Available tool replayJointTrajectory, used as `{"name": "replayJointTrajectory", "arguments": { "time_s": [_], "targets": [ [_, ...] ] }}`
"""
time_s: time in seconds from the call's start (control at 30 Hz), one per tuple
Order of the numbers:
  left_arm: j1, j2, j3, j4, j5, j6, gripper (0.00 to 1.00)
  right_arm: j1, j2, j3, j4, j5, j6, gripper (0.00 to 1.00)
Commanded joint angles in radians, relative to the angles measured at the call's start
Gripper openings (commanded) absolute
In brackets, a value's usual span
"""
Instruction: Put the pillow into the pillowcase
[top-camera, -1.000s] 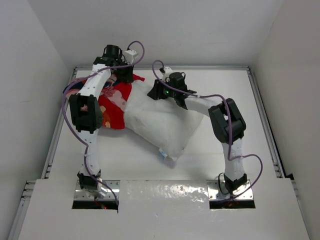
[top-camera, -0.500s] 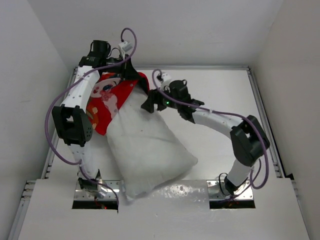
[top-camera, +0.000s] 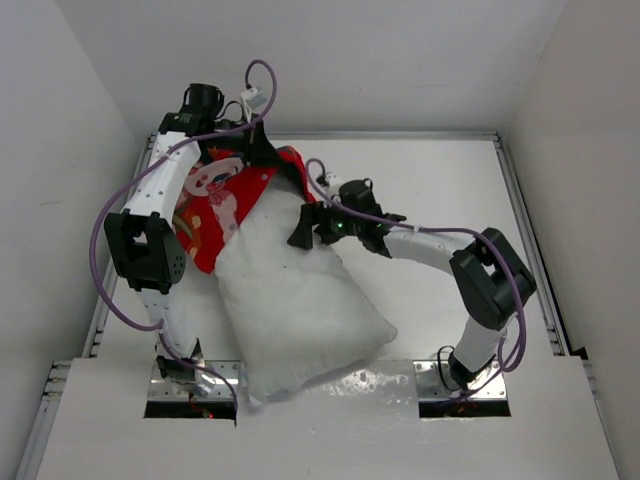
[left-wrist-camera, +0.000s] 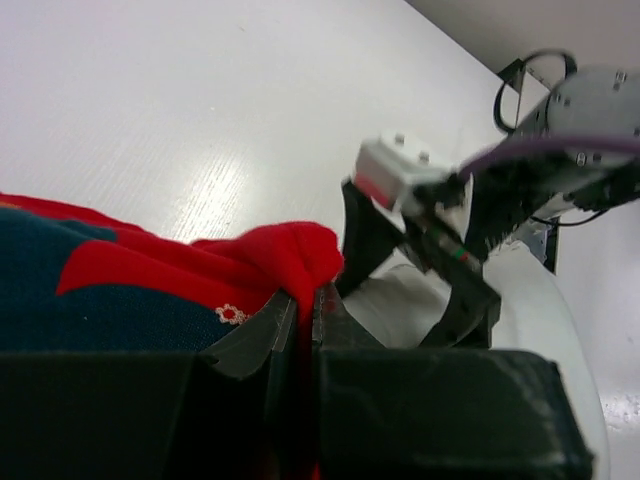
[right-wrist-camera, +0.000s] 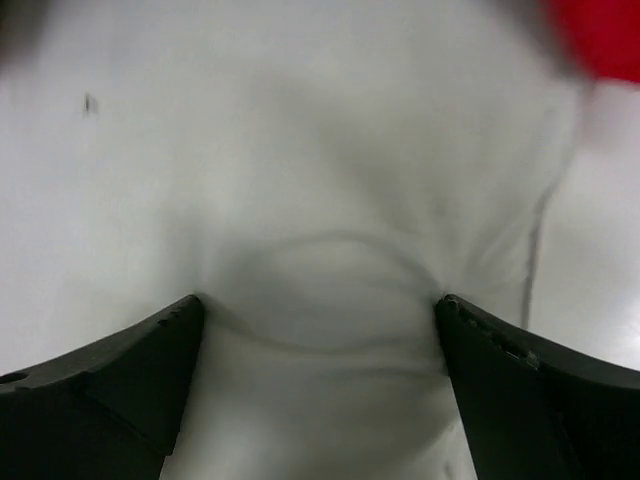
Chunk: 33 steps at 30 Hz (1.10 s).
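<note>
Surface: a white, smooth, slightly glossy counter (top-camera: 450, 180), closed in by plain white walls (top-camera: 400, 60) at the back and on both sides. Metal rails (top-camera: 522, 230) run along its side edges.

Pillow (top-camera: 290, 300): white, plump and soft, roughly rectangular with a lumpy, creased skin. It lies diagonally, its far end against the pillowcase and its near end over the ledge between the two arm bases.

Pillowcase (top-camera: 215, 205): thin red cloth printed with dark blue and orange patches and a pale cartoon face. It is bunched at the far left of the counter, touching the pillow's left flank. Whether any of the pillow is inside cannot be told.

Left hand (left-wrist-camera: 303, 305): fingers pinched tight on a folded red edge of the pillowcase, held above the counter at the far end.

Right hand (top-camera: 302, 226): jaws spread wide and grasping nothing. In the wrist view both black fingertips (right-wrist-camera: 150, 345) press into the pillow's white cloth, which puckers between them.
</note>
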Motion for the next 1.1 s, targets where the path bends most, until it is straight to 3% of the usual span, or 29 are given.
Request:
{"name": "replayJointTrajectory", "arguments": {
  "time_s": [0.0,0.07,0.1,0.13,0.17,0.27,0.43,0.53,0.73,0.83,0.93,0.97,1.0,1.07],
  "targets": [
    [-0.007,-0.023,0.036,0.000,0.058,0.011,0.00,0.059,0.009,-0.060,0.076,-0.111,0.034,0.87],
    [-0.007,-0.020,0.044,-0.001,0.064,0.008,0.00,0.071,0.041,-0.073,0.125,-0.152,0.087,0.55],
    [-0.007,-0.021,0.045,-0.001,0.065,0.006,0.00,0.076,0.050,-0.061,0.177,-0.186,0.115,0.20],
    [-0.009,-0.021,0.048,-0.003,0.070,0.006,0.00,0.081,0.059,-0.047,0.196,-0.191,0.121,0.02],
    [-0.009,-0.023,0.047,-0.006,0.082,0.012,0.00,0.093,0.067,-0.027,0.225,-0.182,0.126,0.00],
    [-0.023,-0.024,0.051,-0.058,0.102,0.075,0.00,0.107,0.056,0.070,0.346,-0.073,0.106,0.00],
    [-0.059,-0.031,0.045,-0.228,0.145,0.285,0.00,0.105,0.030,0.162,0.734,0.436,0.040,0.00],
    [-0.098,-0.028,0.056,-0.265,0.159,0.307,0.00,0.107,0.073,0.220,0.822,0.733,-0.007,0.00],
    [-0.188,-0.017,0.048,-0.374,0.192,0.426,0.00,0.091,0.173,0.309,0.737,1.255,-0.015,0.00],
    [-0.207,-0.012,0.045,-0.443,0.196,0.512,0.00,0.065,0.196,0.329,0.570,1.358,0.075,0.00],
    [-0.219,-0.014,0.016,-0.446,0.147,0.534,0.00,0.035,0.204,0.297,0.462,1.362,0.155,0.00],
    [-0.214,-0.011,0.012,-0.439,0.125,0.537,0.07,0.025,0.204,0.276,0.446,1.302,0.135,0.00],
    [-0.207,0.004,0.018,-0.425,0.102,0.522,0.50,0.004,0.200,0.262,0.436,1.250,0.106,0.12],
    [-0.166,0.020,0.077,-0.417,0.074,0.473,0.82,-0.017,0.159,0.202,0.411,1.129,0.007,0.60]
  ]
}}
